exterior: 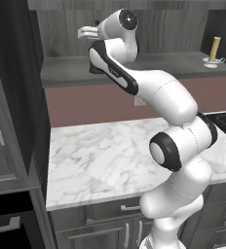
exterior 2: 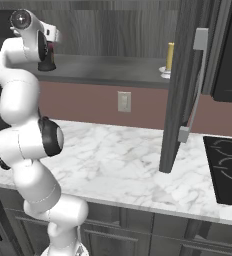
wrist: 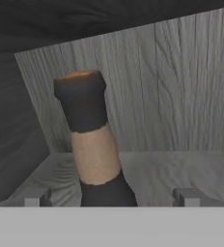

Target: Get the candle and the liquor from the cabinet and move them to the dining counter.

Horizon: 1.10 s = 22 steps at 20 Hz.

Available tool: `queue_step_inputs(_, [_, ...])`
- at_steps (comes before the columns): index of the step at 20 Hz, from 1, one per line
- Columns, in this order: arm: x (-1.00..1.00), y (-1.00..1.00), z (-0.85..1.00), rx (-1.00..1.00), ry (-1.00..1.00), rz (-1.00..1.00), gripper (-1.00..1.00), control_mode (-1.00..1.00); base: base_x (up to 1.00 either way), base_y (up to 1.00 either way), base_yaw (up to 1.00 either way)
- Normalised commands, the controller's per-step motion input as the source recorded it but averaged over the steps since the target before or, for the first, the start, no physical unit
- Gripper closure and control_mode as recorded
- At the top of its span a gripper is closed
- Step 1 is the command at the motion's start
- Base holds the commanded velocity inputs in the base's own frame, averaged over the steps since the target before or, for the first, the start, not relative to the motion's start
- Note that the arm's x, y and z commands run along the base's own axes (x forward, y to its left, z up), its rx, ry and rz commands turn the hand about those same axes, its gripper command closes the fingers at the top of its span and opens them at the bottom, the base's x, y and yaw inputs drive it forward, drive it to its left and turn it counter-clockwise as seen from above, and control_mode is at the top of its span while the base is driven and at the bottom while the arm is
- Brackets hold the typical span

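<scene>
- Two fingertips (wrist: 36, 198) spread wide, one each side of the liquor (wrist: 92, 144) neck; nothing pinched; no contact visible yet
- gripper (wrist: 113, 197) sits level with the lower neck, just above the black shoulder; the neck passes between the tips, nearer the one on the hand view's left
- liquor stands upright on the cabinet shelf (exterior 2: 108, 70), at the shelf's left end in the right base view, beside the wrist and about midway back
- handling, my read: glass, rigid, probably heavy for its size and bottom-heavy; smooth surface, so slip risk on a thin neck; fragile if dropped
- hold point: neck is narrow enough for the fingers, the squat body likely too wide; grip low on the neck so the shoulder stops it sliding; keep it vertical
- candle (exterior 2: 170, 56) upright on its small silvery base, far right of the same shelf, well apart from the bottle; light, slim, tips easily; wax probably soft, so a light squeeze mid-stick
- cabinet door (exterior 2: 180, 90) open; inside I see just those two items
- marble counter (exterior: 110, 155) below; dining counter out of frame
</scene>
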Motion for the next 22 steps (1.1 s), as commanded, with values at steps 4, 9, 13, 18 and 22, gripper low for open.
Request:
queue_step_inputs(4, [0.15,0.08,-0.01,0.0,0.0,0.01,-1.0,-1.0,0.0,0.0,0.0])
queue_step_inputs(9, [0.15,0.1,-0.02,0.0,0.0,0.01,-1.0,-1.0,0.0,0.0,0.0])
queue_step_inputs(13, [0.09,0.08,-0.01,0.0,0.0,0.01,-1.0,-1.0,0.0,0.0,0.0])
queue_step_inputs(18, [0.01,0.14,0.0,0.0,0.0,0.02,1.0,-1.0,0.0,0.0,0.0])
queue_step_inputs(22, [-0.02,0.02,0.0,0.0,0.0,0.02,1.0,-1.0,0.0,0.0,0.0])
